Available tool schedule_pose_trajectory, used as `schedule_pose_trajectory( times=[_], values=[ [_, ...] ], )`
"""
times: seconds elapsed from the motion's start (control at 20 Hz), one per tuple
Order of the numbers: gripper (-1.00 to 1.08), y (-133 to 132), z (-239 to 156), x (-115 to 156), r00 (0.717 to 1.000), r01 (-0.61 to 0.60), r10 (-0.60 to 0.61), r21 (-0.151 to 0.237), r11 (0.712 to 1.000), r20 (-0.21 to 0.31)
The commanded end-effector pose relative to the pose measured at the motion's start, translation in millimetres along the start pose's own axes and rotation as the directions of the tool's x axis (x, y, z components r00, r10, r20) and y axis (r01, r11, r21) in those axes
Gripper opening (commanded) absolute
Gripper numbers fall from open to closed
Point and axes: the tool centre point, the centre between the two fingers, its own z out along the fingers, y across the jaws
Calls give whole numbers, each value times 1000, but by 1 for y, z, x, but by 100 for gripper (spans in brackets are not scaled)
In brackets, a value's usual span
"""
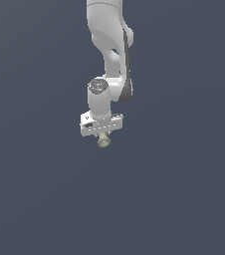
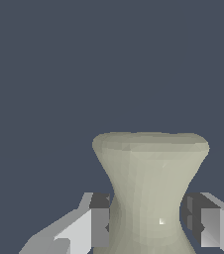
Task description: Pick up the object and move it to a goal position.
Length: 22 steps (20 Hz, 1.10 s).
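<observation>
Khaki-beige flared object is clamped at its waist between gripper fingers; carry to goal is judged next.

Object between the fingers — matt pale khaki-beige, smooth and faintly faceted, like unglazed clay or dull plastic, with one tiny bright glint low on its waist. Gripper — white-grey moulded plastic look, satin, smooth; finger pads dark grey and matt where they meet the object. Arm above the gripper: glossy white shell with dark grey trim. Background uniform, matt slate-blue
</observation>
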Motion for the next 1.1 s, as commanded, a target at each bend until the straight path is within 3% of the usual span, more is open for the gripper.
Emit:
schedule_pose_trajectory(
  times=[0.0,0.5,1.05],
  values=[
    [-100,-3,-5,7,1000,-6,6,-9,1000,-16],
    [-100,-21,-42,51,990,-64,54,-71,995,-133],
    [-100,-44,-96,103,952,-149,103,-143,978,-287]
  ],
)
